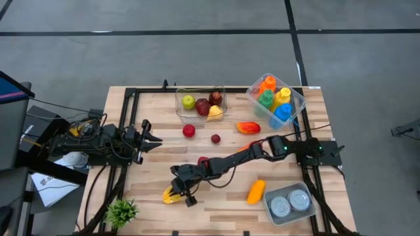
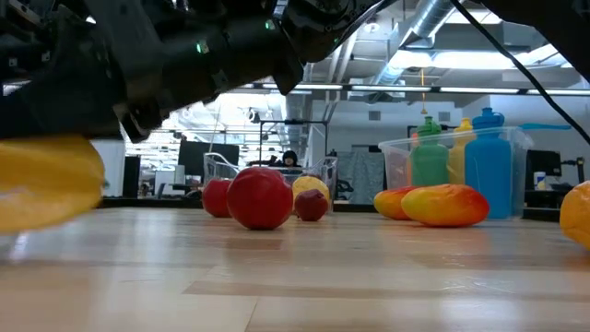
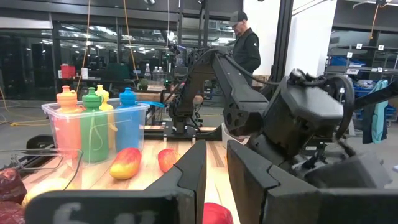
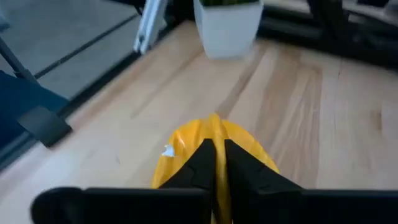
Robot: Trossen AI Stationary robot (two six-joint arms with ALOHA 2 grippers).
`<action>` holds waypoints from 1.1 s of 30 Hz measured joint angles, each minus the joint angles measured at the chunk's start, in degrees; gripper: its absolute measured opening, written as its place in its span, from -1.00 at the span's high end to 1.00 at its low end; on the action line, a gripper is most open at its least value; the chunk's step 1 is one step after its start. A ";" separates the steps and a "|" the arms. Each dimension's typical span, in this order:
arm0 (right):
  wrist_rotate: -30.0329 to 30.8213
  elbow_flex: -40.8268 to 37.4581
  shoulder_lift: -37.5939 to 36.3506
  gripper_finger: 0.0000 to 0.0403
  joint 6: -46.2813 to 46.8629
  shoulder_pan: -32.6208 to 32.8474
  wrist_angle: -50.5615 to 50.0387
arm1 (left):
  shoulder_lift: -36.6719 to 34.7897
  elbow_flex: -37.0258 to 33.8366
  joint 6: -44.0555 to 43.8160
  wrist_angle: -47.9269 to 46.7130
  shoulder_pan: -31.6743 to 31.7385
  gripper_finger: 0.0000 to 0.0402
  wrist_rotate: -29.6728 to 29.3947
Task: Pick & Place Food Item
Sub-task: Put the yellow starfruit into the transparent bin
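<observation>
A yellow food item (image 1: 170, 195) is held just above the wooden table (image 1: 151, 170) near its front edge, left of centre; the low view shows it at the far left (image 2: 46, 180). My right arm reaches across the table, and my right gripper (image 1: 181, 189) is on the item, fingers shut (image 4: 219, 163). My left gripper (image 1: 155, 136) waits at the table's left side, raised and pointing level across it, with a gap between its fingers (image 3: 216, 180) and nothing in it. My right gripper comes at the yellow item slanting down from the table's right. Its shut fingers (image 4: 202, 163) sit on the item's upper side (image 4: 186, 140), with only a thin yellow strip between them. The item bulges out on both sides of the fingers and hangs just clear of the table.
At the back stand a clear bin of fruit (image 1: 201, 103) and a clear bin of coloured bottles (image 1: 275, 98). A red apple (image 1: 189, 131), a small dark fruit (image 1: 215, 138), a mango (image 1: 248, 127) and an orange item (image 1: 256, 191) lie loose. A tray of cans (image 1: 289, 203) and a small plant (image 1: 121, 212) stand near the front.
</observation>
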 joint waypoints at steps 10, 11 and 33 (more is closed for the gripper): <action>-5.36 0.00 -11.23 0.95 1.30 1.94 -7.79 | 0.00 0.00 0.01 0.28 0.00 0.73 -0.01; -5.34 0.00 -12.98 0.94 0.73 2.42 -8.86 | 0.00 0.00 0.01 0.42 0.00 0.73 -0.01; 19.49 0.04 -48.00 0.95 -12.19 16.77 -31.44 | 0.00 0.00 0.02 1.07 0.00 0.73 0.00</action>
